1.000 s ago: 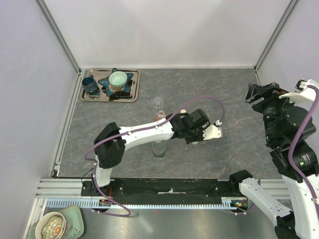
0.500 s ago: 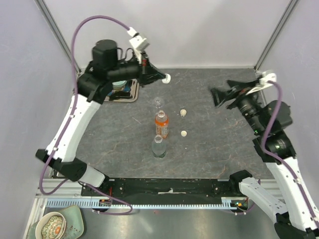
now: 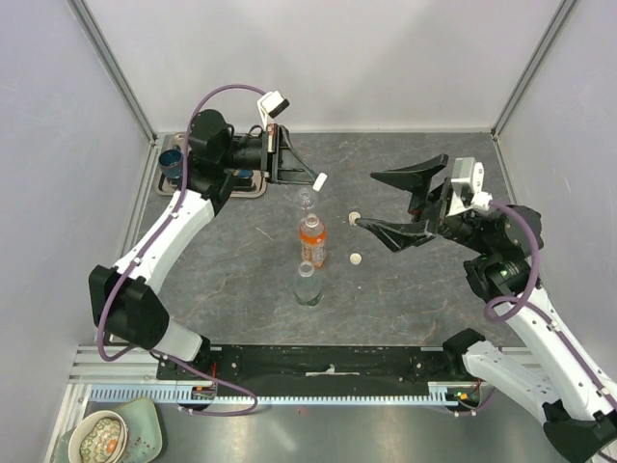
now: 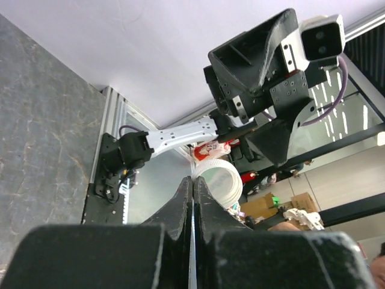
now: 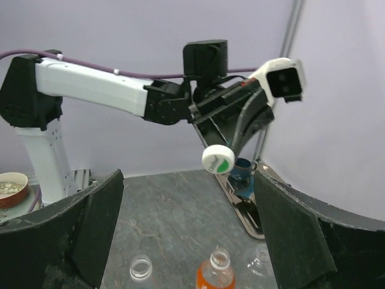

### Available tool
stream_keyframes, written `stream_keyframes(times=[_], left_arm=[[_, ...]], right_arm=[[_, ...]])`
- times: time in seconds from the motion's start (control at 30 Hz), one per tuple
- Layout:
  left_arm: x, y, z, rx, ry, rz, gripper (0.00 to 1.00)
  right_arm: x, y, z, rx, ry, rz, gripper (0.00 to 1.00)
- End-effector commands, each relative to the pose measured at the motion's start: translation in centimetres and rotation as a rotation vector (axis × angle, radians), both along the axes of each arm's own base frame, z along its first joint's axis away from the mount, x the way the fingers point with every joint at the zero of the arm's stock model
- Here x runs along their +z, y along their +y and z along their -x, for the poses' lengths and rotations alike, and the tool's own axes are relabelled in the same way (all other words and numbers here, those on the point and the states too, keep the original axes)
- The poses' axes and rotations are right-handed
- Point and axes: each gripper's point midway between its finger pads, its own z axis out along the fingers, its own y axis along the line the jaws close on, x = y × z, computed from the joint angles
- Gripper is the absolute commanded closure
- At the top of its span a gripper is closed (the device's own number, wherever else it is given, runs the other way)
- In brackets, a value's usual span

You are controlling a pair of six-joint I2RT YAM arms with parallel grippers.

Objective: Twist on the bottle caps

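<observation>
Pinching a small round white plastic screw cap [image 3: 319, 180] by its rim, the left hand [image 3: 310, 178] has its fingers pressed tight together. It's up in the air toward the worktop's far edge, a bit left of centre. The cap sits on its side, with the flat top and its green mark facing the right arm and the hollow side facing back at the left hand.

The right hand [image 3: 366, 200] is spread about as wide as it goes and holds nothing. Its lower finger [image 3: 386, 232] partly covers one loose cream cap [image 3: 354, 215]. Another loose cream cap [image 3: 357, 258] lies just nearer.

Mid-worktop, three uncapped bottles stand upright in a far-to-near row: a small clear plastic bottle [image 3: 306, 200], an orange plastic bottle [image 3: 311, 241] and a greenish clear plastic bottle [image 3: 308, 285].

The metal tray [image 3: 253, 189] in the far-left corner is mostly hidden behind the left arm, with a dark blue cup [image 3: 173, 160] peeking out. The right wrist view cuts the bottles off at the necks.
</observation>
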Motion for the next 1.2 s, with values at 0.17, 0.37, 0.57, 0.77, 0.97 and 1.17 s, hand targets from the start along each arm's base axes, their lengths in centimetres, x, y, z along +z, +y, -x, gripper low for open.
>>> stream_keyframes(times=[0.17,0.37,0.57,0.77,0.97,1.17], left_arm=[[2.4,0.3,3.1,-0.078,-0.001,0.04,0.98],[1.6,0.1,3.2,-0.076,0.022,0.034,0.98],[1.6,0.1,3.2,-0.074,0.028,0.034,0.98],[1.9,0.3,3.8,-0.079,0.026,0.043,0.98],[2.3,0.5,4.2,-0.086,0.029,0.049,0.98],[2.0,0.5,4.1,-0.085,0.035,0.048,0.98]], right_arm=[[-0.4,3.6,-2.0,-0.1,-0.169,0.071,0.06],[-0.6,5.7,-2.6,-0.171,-0.208,0.083,0.1],[-0.3,6.2,-2.5,-0.207,-0.228,0.06,0.17],[-0.6,5.9,-3.2,-0.248,-0.209,0.03,0.3],[-1.1,6.7,-3.3,-0.221,-0.185,0.02,0.39],[-0.7,7.0,-2.9,-0.192,-0.179,-0.001,0.43]])
